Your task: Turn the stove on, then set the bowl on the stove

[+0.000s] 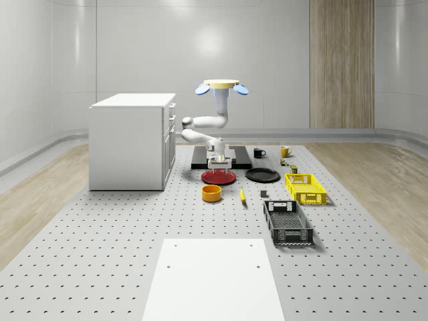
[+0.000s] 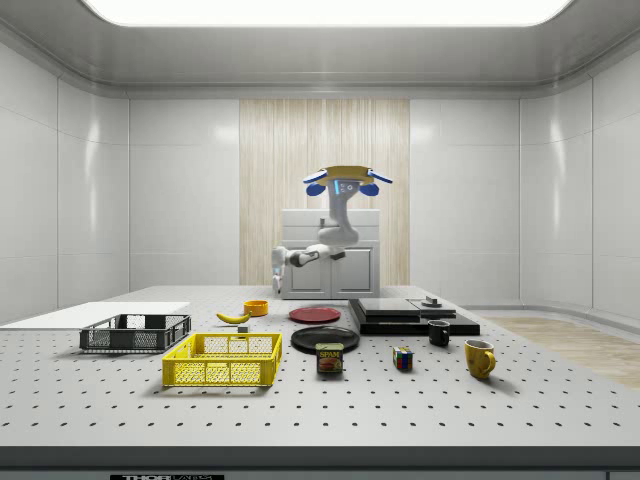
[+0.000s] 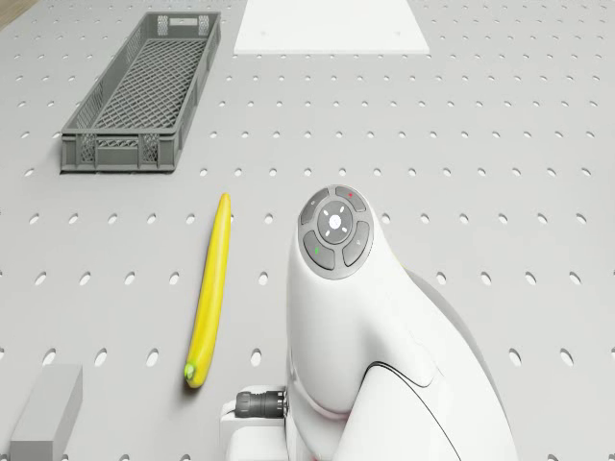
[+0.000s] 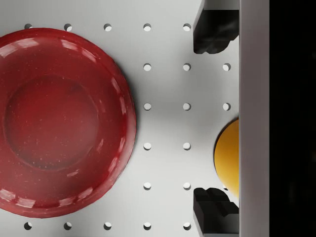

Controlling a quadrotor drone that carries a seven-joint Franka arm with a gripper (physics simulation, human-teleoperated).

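Observation:
The drone (image 1: 221, 85) hovers high above the black flat stove (image 1: 221, 158), and its white arm (image 1: 204, 130) reaches down in front of it. My gripper (image 1: 219, 164) hangs low between an orange bowl and a red plate (image 1: 219, 177). In the wrist view my gripper (image 4: 215, 121) is open, its black fingertips (image 4: 215, 32) wide apart with nothing between them. Beside them lie the red plate (image 4: 59, 123) and my gripper's own grey edge (image 4: 253, 118). That edge half hides a rounded orange shape (image 4: 228, 158). The orange bowl (image 1: 212, 193) stands on the table beyond the plate, clear of the gripper.
A white cabinet (image 1: 132, 140) stands at the whole-scene view's left. Right of the red plate are a black plate (image 1: 262, 175), a yellow basket (image 1: 305, 188), a grey basket (image 1: 287, 222) and a banana (image 1: 242, 195). Two mugs (image 1: 259, 152) stand near the stove.

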